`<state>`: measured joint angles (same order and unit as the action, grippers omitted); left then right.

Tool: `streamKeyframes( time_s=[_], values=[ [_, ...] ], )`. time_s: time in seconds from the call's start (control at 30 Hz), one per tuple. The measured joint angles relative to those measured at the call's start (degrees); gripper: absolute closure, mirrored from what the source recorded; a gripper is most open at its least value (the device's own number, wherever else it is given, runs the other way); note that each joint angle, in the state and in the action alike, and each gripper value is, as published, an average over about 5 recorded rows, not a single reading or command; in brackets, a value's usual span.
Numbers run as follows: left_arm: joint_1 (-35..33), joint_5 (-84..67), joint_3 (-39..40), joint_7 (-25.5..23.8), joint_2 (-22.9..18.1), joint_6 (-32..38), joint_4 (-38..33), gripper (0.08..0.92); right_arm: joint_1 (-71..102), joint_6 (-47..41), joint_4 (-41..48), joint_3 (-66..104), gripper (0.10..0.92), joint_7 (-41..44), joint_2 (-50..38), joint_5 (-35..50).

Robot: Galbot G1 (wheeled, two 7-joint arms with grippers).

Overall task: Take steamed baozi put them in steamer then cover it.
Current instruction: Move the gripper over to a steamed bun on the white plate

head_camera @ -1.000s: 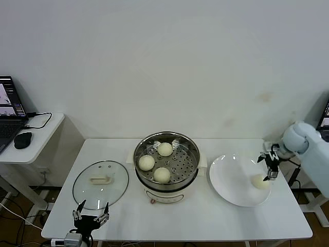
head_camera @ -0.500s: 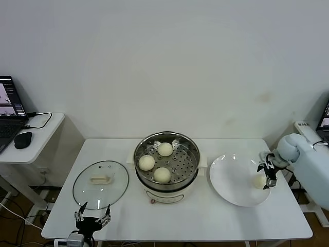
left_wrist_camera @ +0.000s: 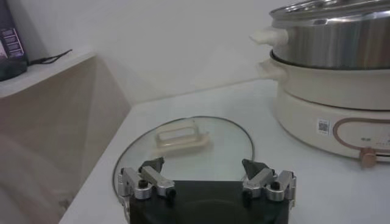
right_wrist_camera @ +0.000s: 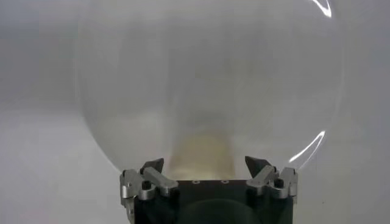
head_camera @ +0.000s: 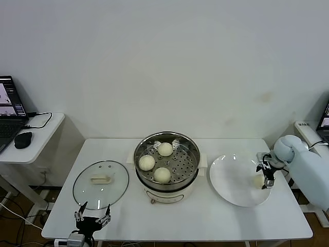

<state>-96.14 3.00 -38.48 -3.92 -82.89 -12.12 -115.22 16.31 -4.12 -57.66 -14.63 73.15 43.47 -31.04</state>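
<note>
Three steamed baozi (head_camera: 146,162) (head_camera: 165,149) (head_camera: 162,175) lie on the perforated tray inside the steamer (head_camera: 190,147), which also shows in the left wrist view as a steel pot on a cream base (left_wrist_camera: 329,67). A fourth baozi (head_camera: 257,180) (right_wrist_camera: 201,155) rests on the white plate (head_camera: 229,180) at the right. My right gripper (head_camera: 267,174) (right_wrist_camera: 206,164) hangs open just over it, its fingers either side of the bun and not touching. The cover (head_camera: 100,184) (left_wrist_camera: 183,146) lies flat on the table left of the steamer. My left gripper (head_camera: 92,212) (left_wrist_camera: 204,167) waits open at the table's near edge, before the cover.
A side desk (head_camera: 41,131) with a laptop (head_camera: 9,116) and a mouse (head_camera: 22,139) stands to the left of the white table (head_camera: 216,221). The wall runs close behind the steamer.
My right gripper has come down and slightly nearer, onto the baozi on the plate. The left gripper held still.
</note>
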Motion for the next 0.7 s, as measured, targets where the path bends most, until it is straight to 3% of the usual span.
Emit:
streamKeyframes(
  time_s=[0.27, 0.7],
  values=[
    [-0.1, 0.3, 0.1, 0.0, -0.1, 0.0, 0.1, 0.177, -0.1, -0.3, 1.0, 0.1, 0.225, -0.2, 0.5, -0.1],
    [0.3, 0.3, 0.1, 0.0, 0.0, 0.0, 0.3, 0.177, -0.3, -1.2, 0.5, 0.1, 0.376, 0.0, -0.1, 0.5]
  ],
)
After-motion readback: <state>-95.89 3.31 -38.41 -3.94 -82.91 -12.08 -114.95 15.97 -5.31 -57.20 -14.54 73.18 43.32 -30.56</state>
